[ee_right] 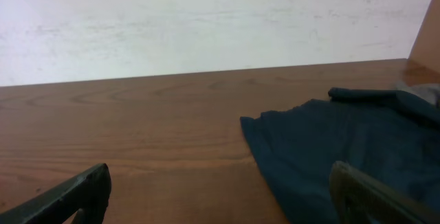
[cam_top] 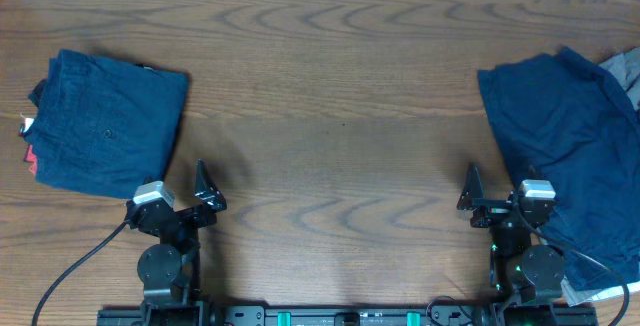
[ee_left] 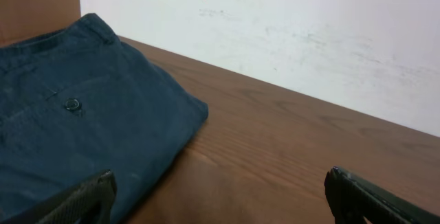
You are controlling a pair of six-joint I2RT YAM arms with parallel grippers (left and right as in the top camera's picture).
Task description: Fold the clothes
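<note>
1 pair, the folded shorts (cam_top: 105,121), lay at far left; the loose shorts (cam_top: 560,136) sprawled at right, probably left to fold. Left gripper (cam_top: 205,191) and right gripper (cam_top: 470,194) sat between them, jaws apart, empty.

Both black with round joints, the left arm (cam_top: 165,251) and right arm (cam_top: 527,256) each carry a silver-grey camera block (cam_top: 148,194). A black cable (cam_top: 70,271) trails from the left camera; green lights (cam_top: 517,264) dot the right. Fingers (ee_left: 82,200) are dark, textured.
</note>
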